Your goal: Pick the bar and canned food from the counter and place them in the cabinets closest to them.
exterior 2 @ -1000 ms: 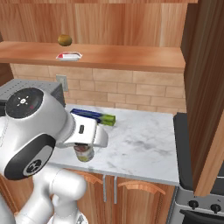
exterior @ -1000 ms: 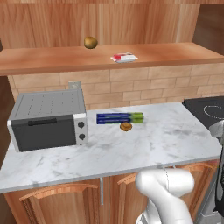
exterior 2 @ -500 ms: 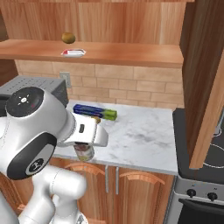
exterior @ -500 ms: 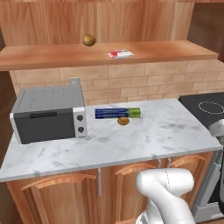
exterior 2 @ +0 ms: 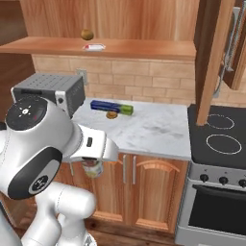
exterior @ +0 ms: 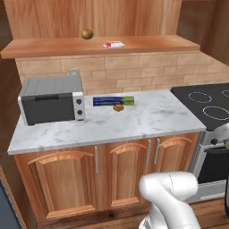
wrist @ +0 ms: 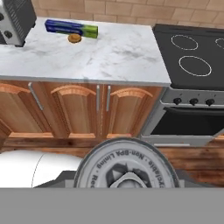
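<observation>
Veined marble counter [exterior: 147,120] tops arched wooden doors, with a grey toaster oven [exterior: 51,98] at its left end and a black stovetop [exterior 2: 218,137] to its right. A long blue-and-green box [exterior: 113,101] lies near the brick wall, a round brown pastry [exterior: 118,107] touching its front. On the wooden cabinet shelf [exterior: 53,47] rest the red-and-white bar [exterior: 113,44] and a brown-yellow ball [exterior: 86,33], well apart. The gripper [exterior 2: 92,166] is clamped on the canned food [exterior 2: 92,169], held low in front of the counter doors; its pale lid [wrist: 126,165] fills the hand view's foreground.

The pincer [exterior 2: 92,166] hangs low off the bent arm, clamped on the canned food.
</observation>
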You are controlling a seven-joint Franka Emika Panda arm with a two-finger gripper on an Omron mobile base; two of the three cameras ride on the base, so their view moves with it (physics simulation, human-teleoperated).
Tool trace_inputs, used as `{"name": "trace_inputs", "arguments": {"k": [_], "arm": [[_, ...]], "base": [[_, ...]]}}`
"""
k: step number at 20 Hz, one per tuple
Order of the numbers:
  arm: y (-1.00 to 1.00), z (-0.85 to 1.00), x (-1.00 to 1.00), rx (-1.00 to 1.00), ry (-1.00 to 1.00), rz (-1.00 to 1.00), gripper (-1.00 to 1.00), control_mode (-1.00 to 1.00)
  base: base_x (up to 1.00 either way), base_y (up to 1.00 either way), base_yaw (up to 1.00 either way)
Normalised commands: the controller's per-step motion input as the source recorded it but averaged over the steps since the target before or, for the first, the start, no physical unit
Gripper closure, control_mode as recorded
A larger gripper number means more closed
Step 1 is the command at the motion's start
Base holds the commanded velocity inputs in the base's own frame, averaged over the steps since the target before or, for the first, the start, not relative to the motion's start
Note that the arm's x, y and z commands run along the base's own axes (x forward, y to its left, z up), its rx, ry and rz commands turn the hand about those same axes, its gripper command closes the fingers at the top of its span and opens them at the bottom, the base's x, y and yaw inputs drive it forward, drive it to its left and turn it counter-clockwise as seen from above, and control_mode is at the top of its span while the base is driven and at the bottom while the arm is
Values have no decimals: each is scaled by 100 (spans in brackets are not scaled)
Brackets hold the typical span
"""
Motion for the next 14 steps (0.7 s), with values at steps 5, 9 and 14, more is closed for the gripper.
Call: {"name": "trace_inputs", "arguments": {"k": [5, 9, 14], "arm": [[0, 0, 0, 0, 0, 0, 100, 100], [0, 0, 0, 0, 0, 0, 100, 100], [0, 0, 0, 0, 0, 0, 100, 100]], "base": [[-33, -10, 0], [0, -8, 0], [0, -48, 0]]}}
